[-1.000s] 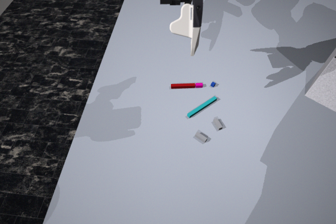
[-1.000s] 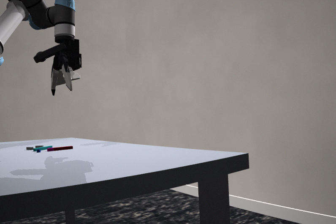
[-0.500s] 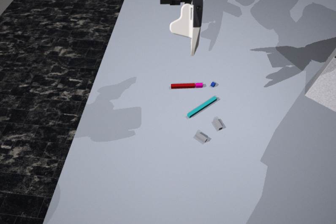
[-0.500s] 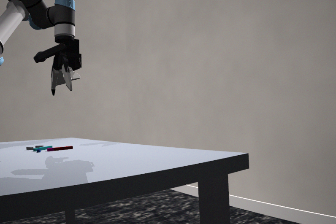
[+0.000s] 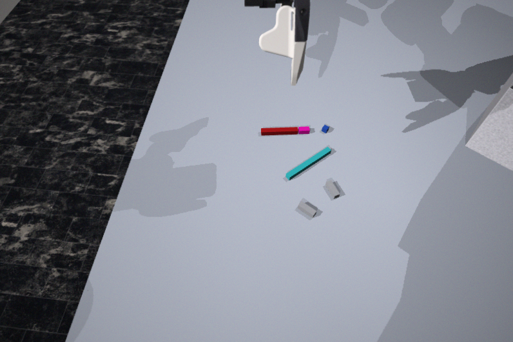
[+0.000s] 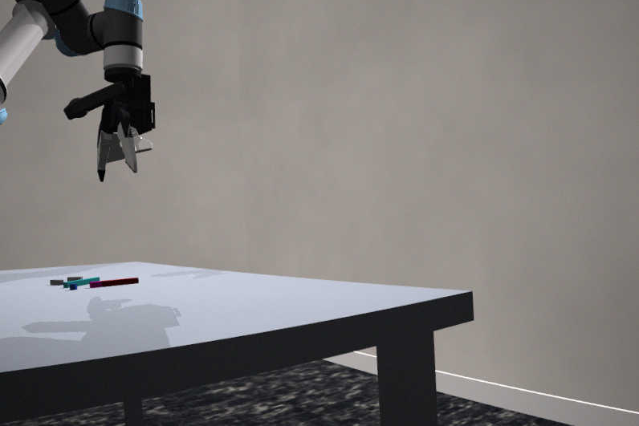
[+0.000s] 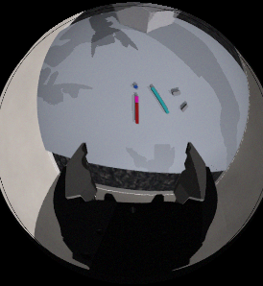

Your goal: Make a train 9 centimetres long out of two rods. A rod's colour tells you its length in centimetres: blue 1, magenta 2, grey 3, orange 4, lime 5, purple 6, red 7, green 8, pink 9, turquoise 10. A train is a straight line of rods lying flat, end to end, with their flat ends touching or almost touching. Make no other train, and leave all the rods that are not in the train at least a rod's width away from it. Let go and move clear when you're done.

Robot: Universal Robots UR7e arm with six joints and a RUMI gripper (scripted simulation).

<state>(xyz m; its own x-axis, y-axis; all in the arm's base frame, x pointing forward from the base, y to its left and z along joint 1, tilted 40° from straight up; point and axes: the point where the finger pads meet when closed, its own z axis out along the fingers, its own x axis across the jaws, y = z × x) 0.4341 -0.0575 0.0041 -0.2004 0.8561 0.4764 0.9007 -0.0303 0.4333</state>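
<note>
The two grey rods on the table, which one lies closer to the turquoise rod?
The grey rod just below the long turquoise rod is closer; the other grey rod lies further down and left.

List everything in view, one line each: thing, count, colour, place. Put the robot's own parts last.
Red rod: one, red, lying flat mid-table, its end against the magenta rod.
Magenta rod: one, magenta, in line with the red rod.
Blue rod: one, blue, just beyond the magenta rod, apart from it.
Turquoise rod: one, turquoise, lying slantwise below the red rod.
Grey rods: two, grey, below the turquoise rod, apart.
Table: one, pale grey top, dark legs.
Floor: dark, marbled tiles.
Wall: beige.
Arm: one, white, black, blue caps.
Gripper: one, open, empty, high above the table.
</note>
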